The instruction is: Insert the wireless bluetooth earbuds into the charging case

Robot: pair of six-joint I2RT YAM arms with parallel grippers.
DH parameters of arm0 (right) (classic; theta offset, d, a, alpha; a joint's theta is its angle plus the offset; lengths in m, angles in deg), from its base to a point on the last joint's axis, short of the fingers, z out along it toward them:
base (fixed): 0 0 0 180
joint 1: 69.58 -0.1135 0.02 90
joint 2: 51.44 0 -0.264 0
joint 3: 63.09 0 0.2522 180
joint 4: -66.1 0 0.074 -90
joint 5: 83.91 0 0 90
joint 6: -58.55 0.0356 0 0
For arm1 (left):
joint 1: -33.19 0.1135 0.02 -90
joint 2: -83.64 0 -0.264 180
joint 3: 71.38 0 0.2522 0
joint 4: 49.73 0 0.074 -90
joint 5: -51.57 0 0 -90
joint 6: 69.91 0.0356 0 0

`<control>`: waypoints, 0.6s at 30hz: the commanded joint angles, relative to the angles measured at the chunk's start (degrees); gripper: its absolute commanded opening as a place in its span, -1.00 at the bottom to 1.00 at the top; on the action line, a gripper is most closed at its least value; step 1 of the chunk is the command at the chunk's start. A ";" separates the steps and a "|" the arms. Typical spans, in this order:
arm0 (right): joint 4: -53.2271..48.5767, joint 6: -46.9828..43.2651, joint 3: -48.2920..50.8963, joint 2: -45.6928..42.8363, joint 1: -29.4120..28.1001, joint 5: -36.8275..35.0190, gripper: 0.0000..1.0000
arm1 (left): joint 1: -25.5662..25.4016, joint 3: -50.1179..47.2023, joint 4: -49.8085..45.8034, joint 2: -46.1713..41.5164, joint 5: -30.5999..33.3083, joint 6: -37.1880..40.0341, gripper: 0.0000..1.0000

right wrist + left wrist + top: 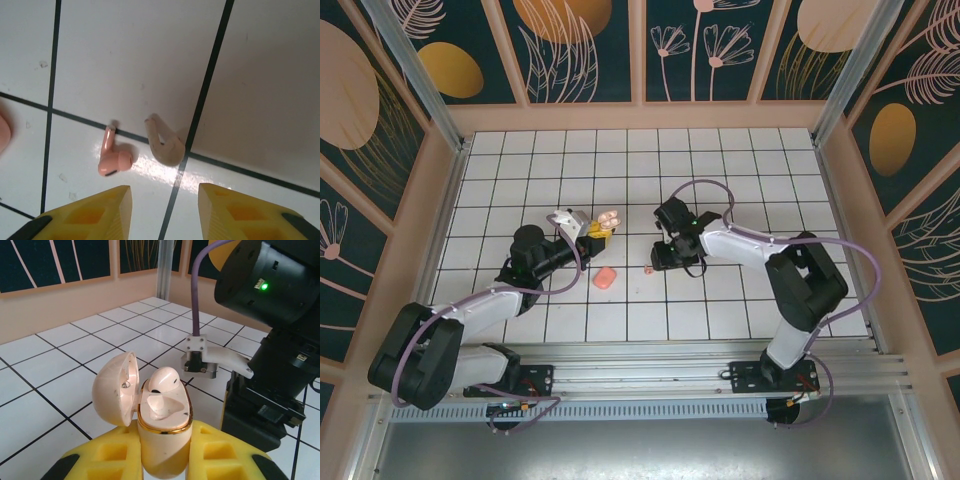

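Presently gripping, with the left hand (167, 452), a glossy cream egg-shaped charging case (164, 415) with a gold rim: clamped hard on the lower body, held upright, lid swung open sideways. Seen from above, just beyond the salmon-pink rounded block (605, 277), on its far side. Already seated in one socket, a pale pink-white wireless earbud (162, 381); other socket bare and facing up.

Hovering with the right hand (164, 195) over the white tiled worktop (125, 50) just right of the block, yellow fingers part-way apart, gripping nothing. Ahead of those fingers, a short way right of the block: a small pink stemmed earbud (114, 159) lying flat on a tile, and just beside it, not touching, a pale beige curved piece (165, 146) across a dark grid line. Cannot tell its kind: bud, hook or something else.

Likely next: coming down on the beige piece. Plenty to go wrong. Risk of squirting so small and smooth a shape away across the glossy tile, perhaps against the block, by closing off-centre. Risk of pinching both pieces together, or nudging one out of reach, by descending too near the pink one. Danger too of taking the piece by the wrong end, leaving the stem misaligned with the bare socket, and of pressing it home askew, tilting the case in its clamp or unseating the bud already in place.
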 commanded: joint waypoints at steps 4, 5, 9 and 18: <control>-0.80 -0.57 -3.97 5.05 0.00 -1.72 -0.20 | -0.16 1.14 -0.52 -1.40 0.24 0.75 -0.83; -0.69 -0.75 -4.34 5.57 0.00 -1.95 -0.20 | -0.16 1.21 -0.52 -1.37 0.27 0.67 -0.83; -1.76 -1.20 -5.72 7.61 0.00 -4.53 -0.21 | -0.08 1.49 -0.60 -1.30 0.22 0.91 -0.83; -1.36 -2.24 -5.08 9.06 0.43 -5.13 -0.29 | -0.16 2.46 -1.31 -0.22 -0.51 1.37 -0.83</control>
